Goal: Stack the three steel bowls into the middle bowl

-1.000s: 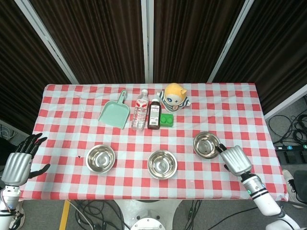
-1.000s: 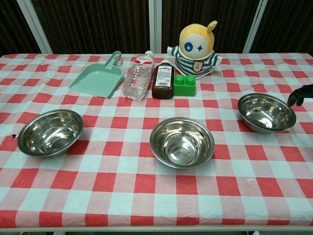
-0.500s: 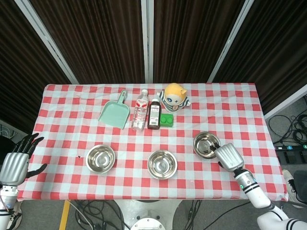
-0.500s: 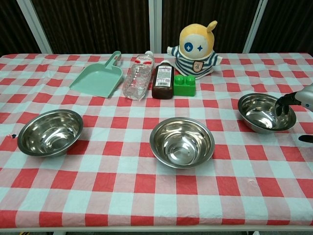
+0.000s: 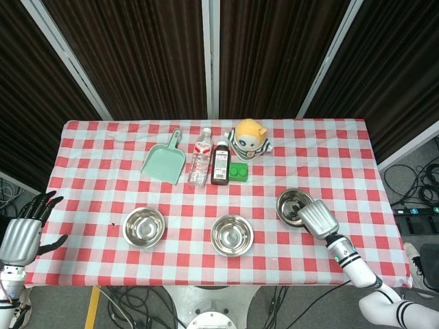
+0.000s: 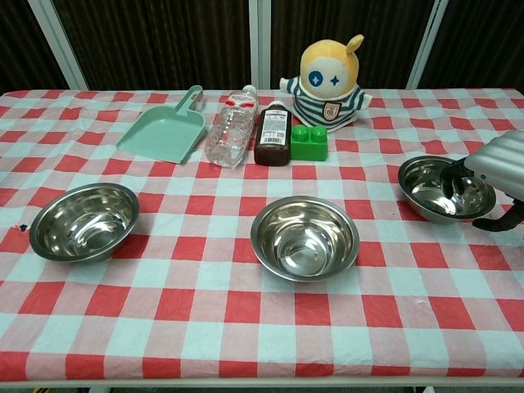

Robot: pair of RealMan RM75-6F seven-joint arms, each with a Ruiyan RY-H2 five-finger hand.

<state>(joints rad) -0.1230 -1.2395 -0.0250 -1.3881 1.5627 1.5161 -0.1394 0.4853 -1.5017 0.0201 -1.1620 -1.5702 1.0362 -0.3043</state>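
While right hand [image 6: 490, 182] fingers [image 6: 455, 182] dip into right bowl [image 6: 431, 186] (grip unclear), thumb stays outside.

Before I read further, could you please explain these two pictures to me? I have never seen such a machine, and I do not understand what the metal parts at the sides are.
They are two robot arms, each ending in a robot hand with fingers. One picture looks down from the robot's head, the other looks forward from its chest.

On the checked tablecloth stand three steel bowls: left bowl, middle bowl and right bowl. Behind them are a green dustpan, a clear bottle, a brown bottle, a green block and a plush toy.

The right robot hand reaches into the right bowl at its rim; whether it grips yet is unclear. The left robot hand waits open beside the table, holding nothing.
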